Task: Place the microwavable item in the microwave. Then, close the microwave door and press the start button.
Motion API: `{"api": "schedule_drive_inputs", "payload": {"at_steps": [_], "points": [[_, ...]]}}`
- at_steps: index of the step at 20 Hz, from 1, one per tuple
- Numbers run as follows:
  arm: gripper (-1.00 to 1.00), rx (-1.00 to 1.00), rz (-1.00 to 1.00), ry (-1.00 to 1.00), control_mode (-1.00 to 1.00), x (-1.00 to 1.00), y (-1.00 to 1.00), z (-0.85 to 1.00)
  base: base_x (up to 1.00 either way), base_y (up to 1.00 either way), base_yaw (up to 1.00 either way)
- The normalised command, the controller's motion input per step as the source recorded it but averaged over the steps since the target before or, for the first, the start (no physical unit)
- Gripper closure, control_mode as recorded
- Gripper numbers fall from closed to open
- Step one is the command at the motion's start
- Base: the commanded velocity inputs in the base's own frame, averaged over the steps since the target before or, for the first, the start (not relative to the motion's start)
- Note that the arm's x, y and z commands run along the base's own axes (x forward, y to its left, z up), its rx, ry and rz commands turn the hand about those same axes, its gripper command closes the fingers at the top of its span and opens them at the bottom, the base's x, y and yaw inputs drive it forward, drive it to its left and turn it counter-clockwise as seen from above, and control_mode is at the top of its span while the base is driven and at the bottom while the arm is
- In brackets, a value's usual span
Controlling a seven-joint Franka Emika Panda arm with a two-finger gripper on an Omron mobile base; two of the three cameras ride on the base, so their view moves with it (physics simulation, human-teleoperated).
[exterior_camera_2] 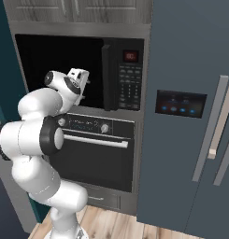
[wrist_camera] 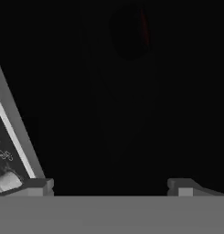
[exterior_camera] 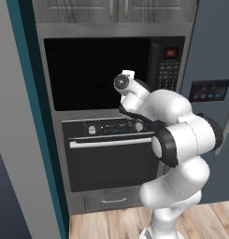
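- Black and wide, the built-in microwave [exterior_camera: 102,70] sits above a steel-handled black oven [exterior_camera: 111,158], with its grey-button keypad strip [exterior_camera_2: 130,86] on the right.
- The large black microwave door [exterior_camera_2: 60,70], with its vertical black handle [exterior_camera_2: 106,74], appears to lie flush with the front in both base views, though this cannot be confirmed.
- The small dark-red glossy ball [wrist_camera: 130,32] is made out only faintly in the hand view — a round shape with a red glint in the darkness ahead, apparently inside the microwave.
- The two-finger gripper [wrist_camera: 111,185] is spread to its full width and nothing is held; it is raised before the right part of the door.
- If the door is indeed latched, the start press is judged to be the step in hand. The hand should be carried right to the keypad and one fingertip lined up squarely on the button — a glancing touch could hit a neighbour.
- The small red display [exterior_camera_2: 130,56] glows, but its digits are too small to read, as are the keypad legends and the white oven-panel marks [wrist_camera: 6,153].
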Motion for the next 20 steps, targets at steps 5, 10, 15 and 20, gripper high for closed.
{"api": "schedule_drive_inputs", "payload": {"at_steps": [5,10,15,20], "points": [[-1.0,0.01,0.0,0.05,-1.0,0.73,-0.07,0.0,0.0,0.0,0.0],[-1.0,0.0,0.0,0.04,-1.0,0.62,-0.01,-0.01,0.0,0.0,0.0],[-1.0,0.0,0.0,-0.06,-1.0,-0.71,-0.14,0.06,0.0,0.0,0.0],[-1.0,0.05,0.0,-0.1,-1.0,-1.0,-0.19,0.08,0.0,0.0,0.0]]}}
